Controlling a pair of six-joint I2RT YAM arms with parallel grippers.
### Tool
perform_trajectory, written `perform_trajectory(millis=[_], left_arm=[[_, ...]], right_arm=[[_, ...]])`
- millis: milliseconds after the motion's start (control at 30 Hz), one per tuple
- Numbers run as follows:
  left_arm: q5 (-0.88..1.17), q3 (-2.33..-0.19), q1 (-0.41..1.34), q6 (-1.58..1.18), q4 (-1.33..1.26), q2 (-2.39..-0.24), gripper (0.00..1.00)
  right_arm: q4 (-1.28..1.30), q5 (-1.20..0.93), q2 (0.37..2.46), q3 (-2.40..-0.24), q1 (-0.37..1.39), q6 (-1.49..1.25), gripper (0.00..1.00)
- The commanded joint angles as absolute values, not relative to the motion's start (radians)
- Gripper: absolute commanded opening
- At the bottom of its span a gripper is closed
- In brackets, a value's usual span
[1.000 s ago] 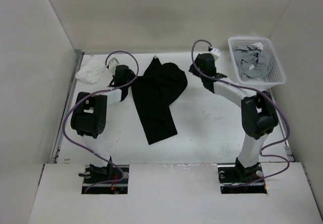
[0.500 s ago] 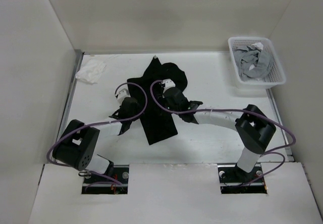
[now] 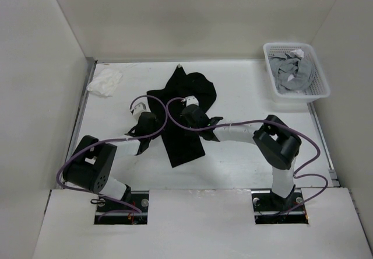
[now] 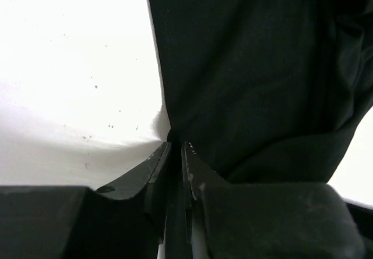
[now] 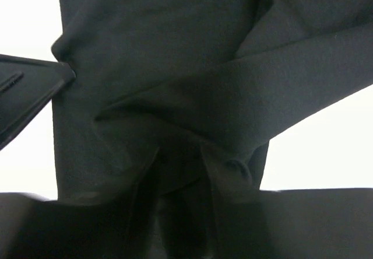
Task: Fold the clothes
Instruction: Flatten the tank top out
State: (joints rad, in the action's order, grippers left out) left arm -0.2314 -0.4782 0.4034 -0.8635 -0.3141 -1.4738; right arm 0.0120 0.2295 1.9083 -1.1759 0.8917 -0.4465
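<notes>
Top external view shows us the clothes (image 3: 185,145) rumpled mid-frame on the counter (image 3: 245,154), the left gripper (image 4: 175,145) pinched together on their left edge, presumably to draw it flat, while the right gripper (image 5: 180,171) straddles a fold; clamped or not, we cannot tell.

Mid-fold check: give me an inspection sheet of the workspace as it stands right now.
Surface: white table, lightly speckled.
Job's things: black garment rumpled mid-table, not yet folded.
Clutter: white cloth far left; basket of grey garments far right.
Grippers: left gripper pinched on the garment's edge; right gripper pressed into a fabric fold, grip unclear.
Cables: purple cables loop above the garment.
Surroundings: plain white walls; nothing else seen.
</notes>
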Motion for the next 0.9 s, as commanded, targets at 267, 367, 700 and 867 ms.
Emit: perform_trajectory(millis=[267, 367, 700, 867], left_arm=[[-0.201, -0.557, 0.341, -0.903, -0.377, -1.591, 0.02], [-0.196, -0.564, 0.311, -0.914, -0.382, -1.589, 0.02], [-0.202, -0.588, 0.262, -0.904, -0.370, -1.569, 0.02], [-0.222, -0.580, 0.246, -0.890, -0.354, -1.523, 0.04]], right_arm=[[-0.024, 0.195, 1.783, -1.125, 0.884, -0.508, 0.00], [-0.099, 0.193, 1.666, -1.016, 0.843, -0.575, 0.00], [-0.466, 0.032, 1.442, -0.514, 0.549, -1.029, 0.01], [-0.462, 0.167, 1.355, -0.399, 0.499, -1.031, 0.15]])
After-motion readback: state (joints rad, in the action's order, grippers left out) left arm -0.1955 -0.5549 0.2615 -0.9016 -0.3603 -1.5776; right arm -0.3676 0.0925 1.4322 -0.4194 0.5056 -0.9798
